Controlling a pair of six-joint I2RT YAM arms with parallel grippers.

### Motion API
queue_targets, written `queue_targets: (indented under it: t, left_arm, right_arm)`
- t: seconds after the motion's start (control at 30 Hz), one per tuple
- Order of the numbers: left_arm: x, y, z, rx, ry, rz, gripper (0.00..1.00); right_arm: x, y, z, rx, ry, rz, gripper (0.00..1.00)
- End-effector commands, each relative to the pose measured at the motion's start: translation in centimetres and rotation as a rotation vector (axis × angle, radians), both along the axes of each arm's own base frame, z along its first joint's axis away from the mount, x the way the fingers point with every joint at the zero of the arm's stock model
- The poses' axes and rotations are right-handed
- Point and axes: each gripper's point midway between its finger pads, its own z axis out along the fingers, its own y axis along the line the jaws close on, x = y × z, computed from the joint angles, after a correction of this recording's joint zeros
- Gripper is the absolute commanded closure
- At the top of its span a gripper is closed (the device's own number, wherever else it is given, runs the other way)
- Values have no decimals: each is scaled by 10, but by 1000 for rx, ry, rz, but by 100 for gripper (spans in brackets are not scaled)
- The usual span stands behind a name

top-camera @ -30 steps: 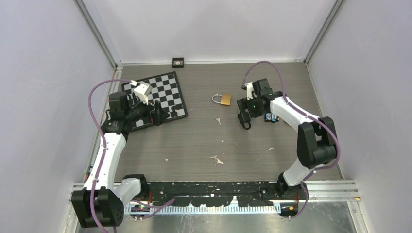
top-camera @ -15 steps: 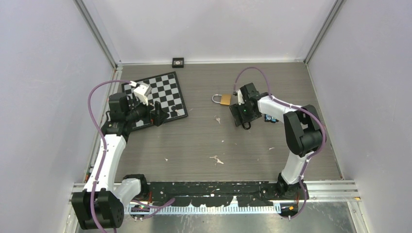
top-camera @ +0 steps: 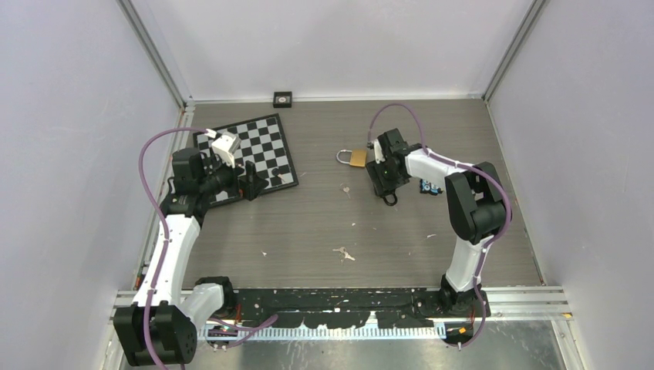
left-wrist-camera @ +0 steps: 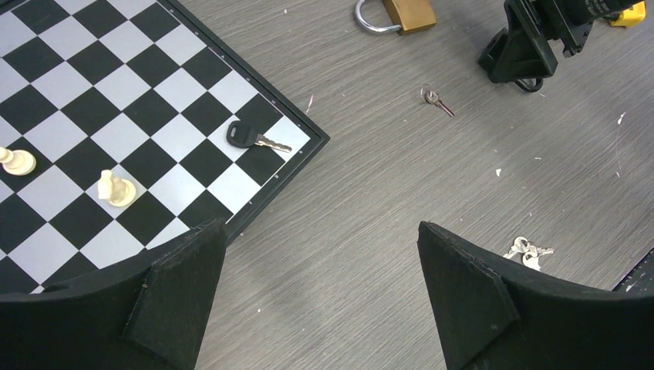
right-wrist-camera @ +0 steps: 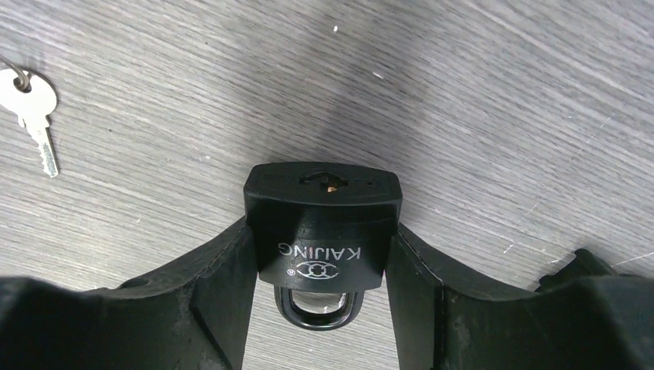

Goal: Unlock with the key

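A black padlock (right-wrist-camera: 322, 223) marked KAIJING stands between my right gripper's (right-wrist-camera: 320, 231) fingers, keyhole end pointing away and shackle toward the wrist. Both pads press its sides, so the gripper is shut on it. From above, this gripper (top-camera: 383, 182) is at mid-table with the padlock's shackle (top-camera: 391, 199) showing below it. A small silver key (right-wrist-camera: 35, 108) lies on the table just left of it (top-camera: 346, 190). My left gripper (left-wrist-camera: 321, 226) hangs open and empty over the table by the chessboard's corner. A black-headed key (left-wrist-camera: 247, 137) lies on the chessboard (left-wrist-camera: 85, 116).
A brass padlock (top-camera: 355, 158) lies just beyond and left of the right gripper. A bunch of silver keys (top-camera: 344, 253) rests nearer the front. Two pale chess pieces (left-wrist-camera: 116, 189) stand on the board. A small yellow and blue item (top-camera: 429, 186) sits right of the right gripper.
The right arm swung left and its jaws narrowed onto the black padlock. The left arm has not moved.
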Motion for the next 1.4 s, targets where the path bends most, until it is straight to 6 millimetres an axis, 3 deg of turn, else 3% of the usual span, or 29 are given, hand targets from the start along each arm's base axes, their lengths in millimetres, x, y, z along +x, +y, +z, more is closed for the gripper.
queue_targets:
  t: [0.0, 0.27, 0.47, 0.63, 0.7, 0.77, 0.83, 0.9, 1.13, 1.37]
  left_arm:
    - [4, 1, 13, -3, -61, 4, 3]
    - [9, 4, 11, 7, -49, 23, 2]
    - [9, 6, 11, 14, -54, 28, 2]
    - [9, 8, 12, 24, -61, 36, 2]
    - [9, 8, 13, 28, -67, 40, 2]
    - [9, 8, 13, 28, -68, 40, 2]
    - [9, 9, 14, 30, -71, 42, 1]
    - [10, 10, 14, 35, -70, 46, 0]
    - [16, 17, 14, 110, -77, 38, 0]
    - [33, 12, -11, 275, 11, -72, 0]
  right_arm:
    - [-13, 9, 9, 35, 13, 86, 53]
    - [-60, 53, 15, 60, 36, 352, 68]
    - [-110, 101, 14, 74, 50, 606, 69]
    - [-135, 122, 11, 41, 39, 749, 69]
    - [-134, 122, 10, 17, 23, 763, 63]
    - [-128, 118, 10, -20, -2, 761, 51]
    - [-122, 115, 14, -44, -29, 758, 25]
    - [-116, 111, 23, -48, -58, 744, 13]
    - [-96, 77, 69, 9, -125, 638, 9]
    - [-102, 55, 102, 96, -148, 560, 9]
